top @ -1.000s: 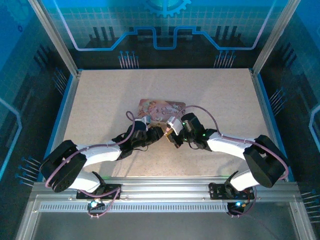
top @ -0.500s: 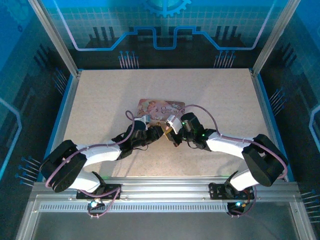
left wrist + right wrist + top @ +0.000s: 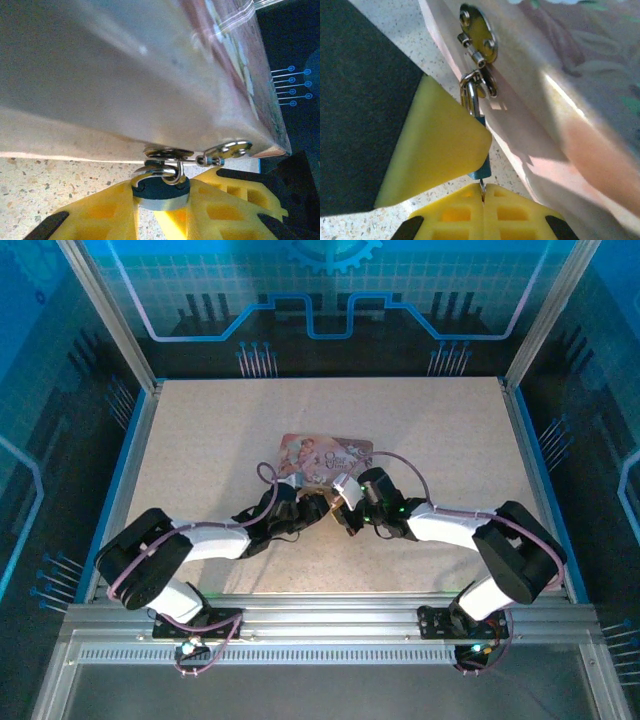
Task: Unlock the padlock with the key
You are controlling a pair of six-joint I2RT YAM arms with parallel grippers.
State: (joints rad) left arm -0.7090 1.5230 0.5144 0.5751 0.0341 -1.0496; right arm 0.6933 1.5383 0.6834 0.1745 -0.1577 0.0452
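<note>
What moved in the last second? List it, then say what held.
The left arm swung its elbow inward toward the centre; the right arm drew in a little and the right hand edged left. The pink tin seems nudged slightly right. Nothing taken or let go: the left hand stays shut on the padlock, the right on what looks like the key.

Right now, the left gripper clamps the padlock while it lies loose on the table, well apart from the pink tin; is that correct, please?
Not quite. The left gripper does clamp the padlock, but the padlock is not loose: its shackle is hooked through the metal clasp on the pink tin, right against the tin's side. The left wrist view shows this.
</note>
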